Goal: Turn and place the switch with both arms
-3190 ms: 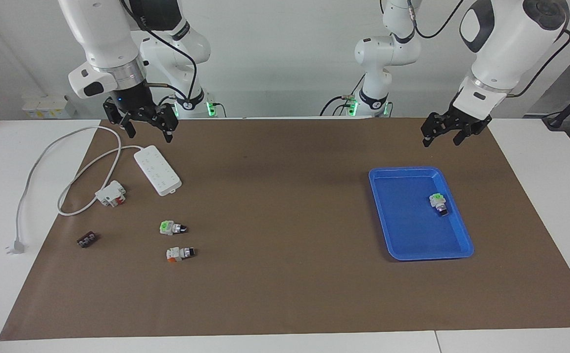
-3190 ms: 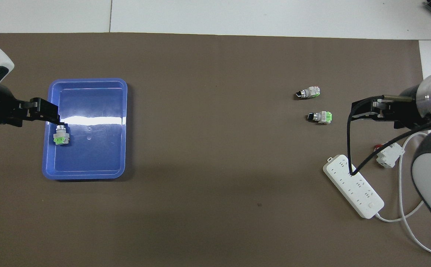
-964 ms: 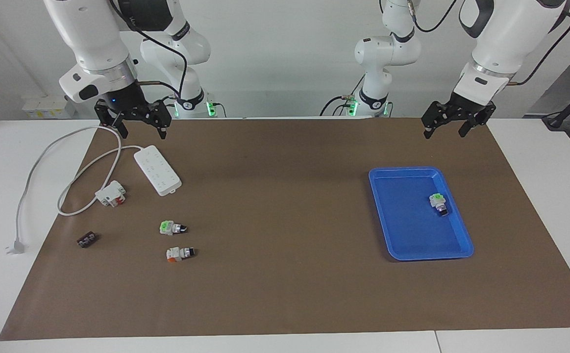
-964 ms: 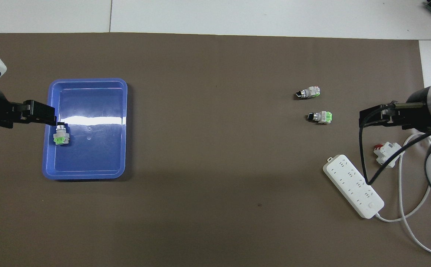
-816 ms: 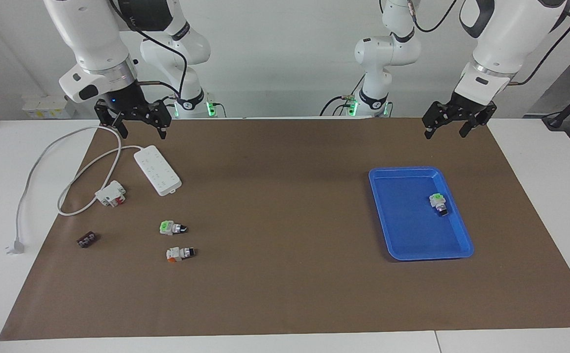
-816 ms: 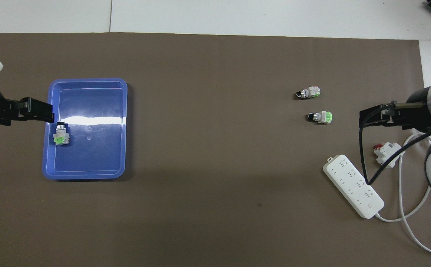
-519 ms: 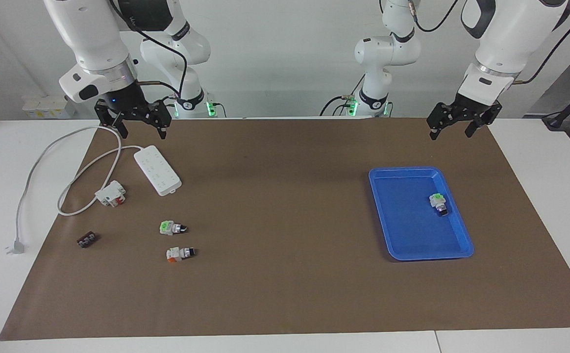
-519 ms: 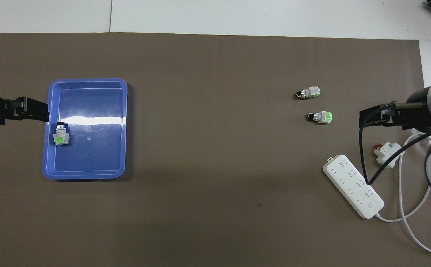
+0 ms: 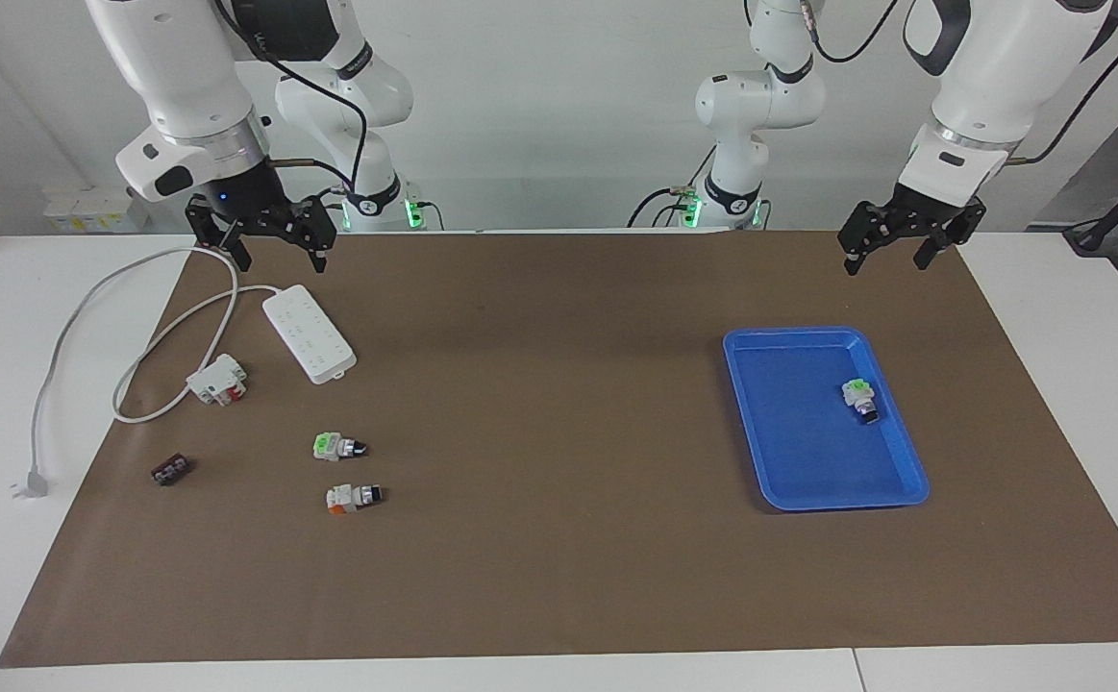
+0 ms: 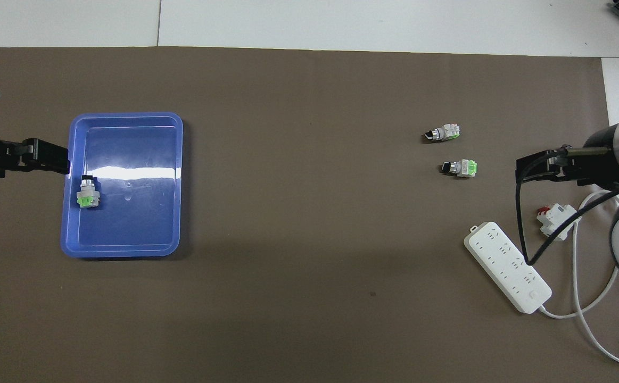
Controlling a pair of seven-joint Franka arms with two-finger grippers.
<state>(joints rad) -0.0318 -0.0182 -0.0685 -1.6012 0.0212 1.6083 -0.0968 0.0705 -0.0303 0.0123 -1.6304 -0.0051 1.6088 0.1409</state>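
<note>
Brown paper mat (image 9: pixel 559 577) covers most of the table. Status from my side:

- Left pincer (image 9: pixel 885 258): released, fingers spread, nothing in it. It hangs in the air over the mat at the left arm's end, clear of the blue tray (image 9: pixel 789 333).
- Right pincer (image 9: pixel 280 255): released too, and empty. It hangs over the mat at the right arm's end, above the cord of the power strip (image 9: pixel 309 333).
- Switch (image 9: pixel 859 398): lying on its side in the tray, close to the tray wall toward the left arm's end. The green block points toward the robots and the black knob away. Neither pincer touches it.
- Two similar switches lie on the mat toward the right arm's end, both farther from the robots than the strip. The green one (image 9: pixel 337 446) is nearer to the robots. The white one (image 9: pixel 352 496), with an orange corner, lies just beside it, farther out. Both are on their sides, apart from each other.
- Also at that end: a white-and-red block (image 9: pixel 217 379) beside the strip, just outside the cord loop. A small dark block (image 9: pixel 170 470) sits near the mat edge. The plug (image 9: pixel 30 483) lies off the mat on the white tabletop.
</note>
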